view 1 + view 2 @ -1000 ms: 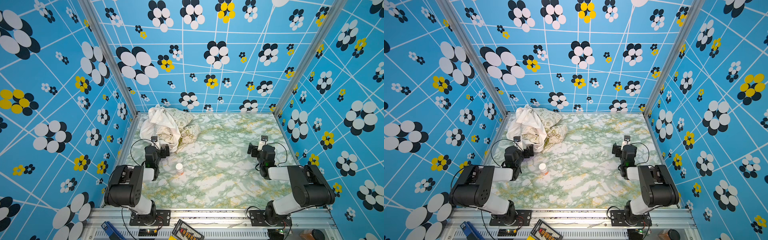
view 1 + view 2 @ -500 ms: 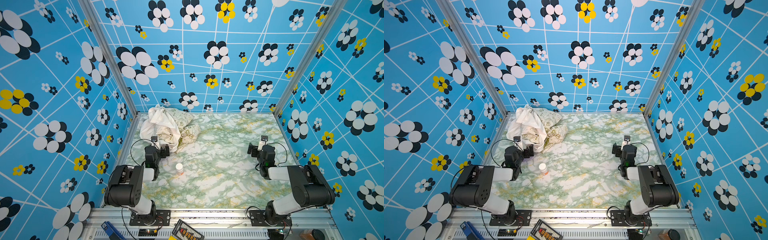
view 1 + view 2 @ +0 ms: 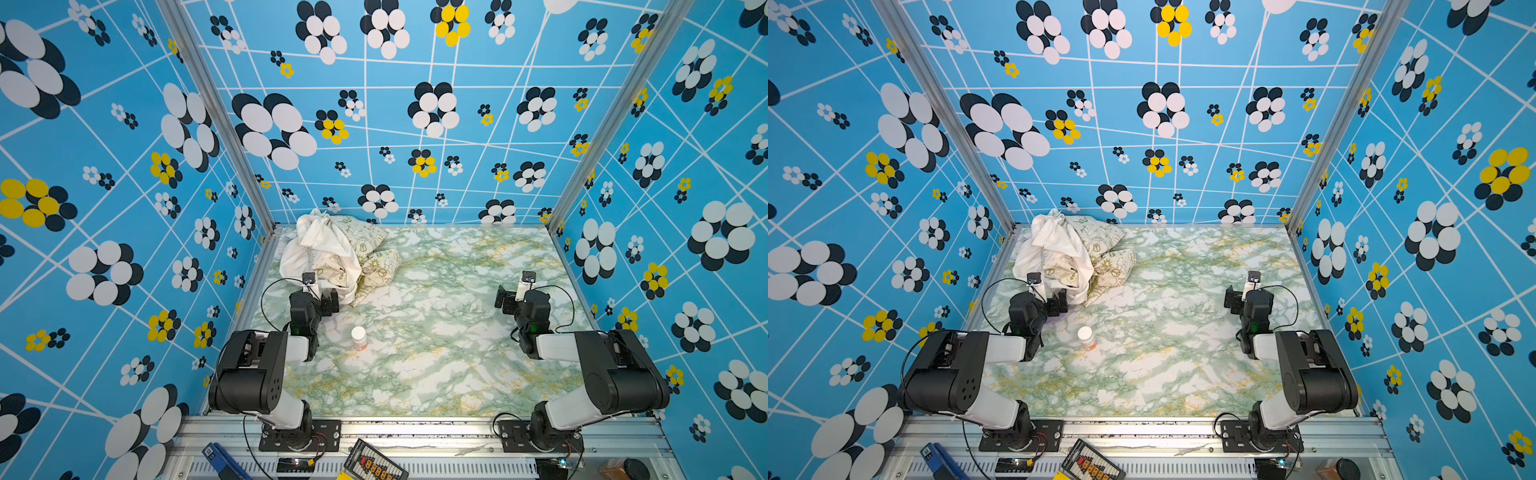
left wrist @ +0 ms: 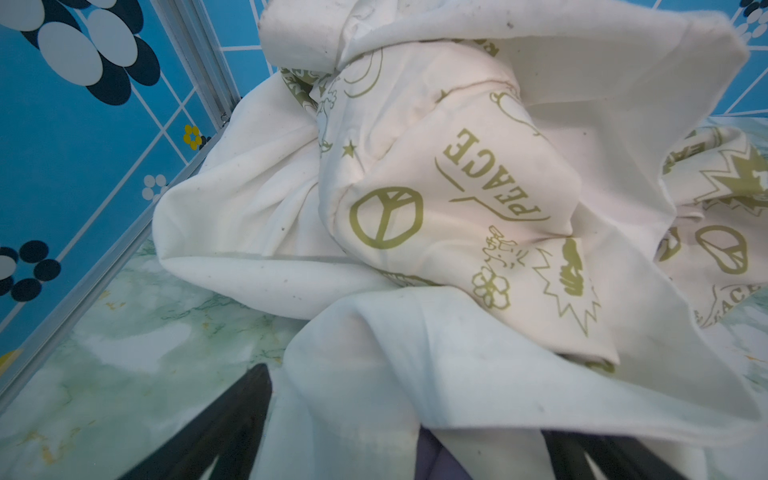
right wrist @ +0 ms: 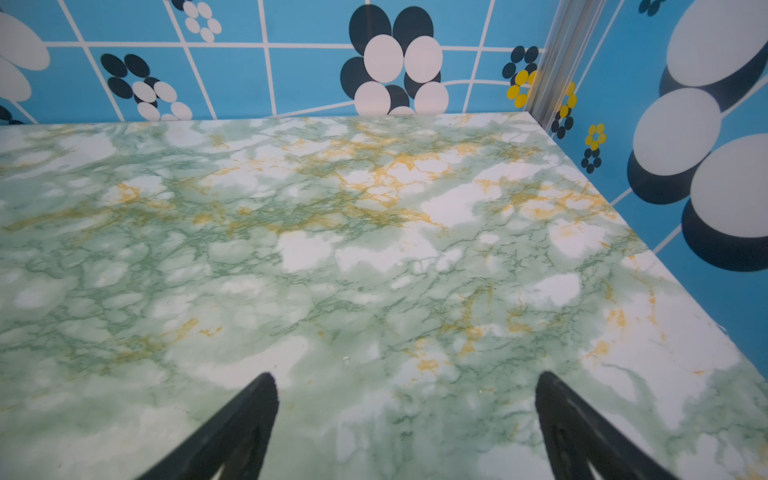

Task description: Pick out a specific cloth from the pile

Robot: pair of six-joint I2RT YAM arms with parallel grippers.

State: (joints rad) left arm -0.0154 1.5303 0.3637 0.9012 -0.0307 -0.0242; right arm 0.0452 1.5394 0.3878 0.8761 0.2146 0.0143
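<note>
Blue flowered walls (image 3: pixel 104 166) enclosed the marbled desk (image 3: pixel 436 374); a bottle (image 3: pixel 358 336) stood upright; left end effector (image 3: pixel 328 301) and right end effector (image 5: pixel 405 386) gaped, empty.

Lavender cloth (image 4: pixel 433 462) beneath white-and-cream pile (image 3: pixel 328 249)

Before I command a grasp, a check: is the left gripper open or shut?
Open. The left gripper shows fingers wide apart in its wrist view, white cloth and purple cloth between them.

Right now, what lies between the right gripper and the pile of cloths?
Only bare marble tabletop runs from the open right gripper to the pile, in both top views; the small white-capped bottle stands nearer the front, off that line.
</note>
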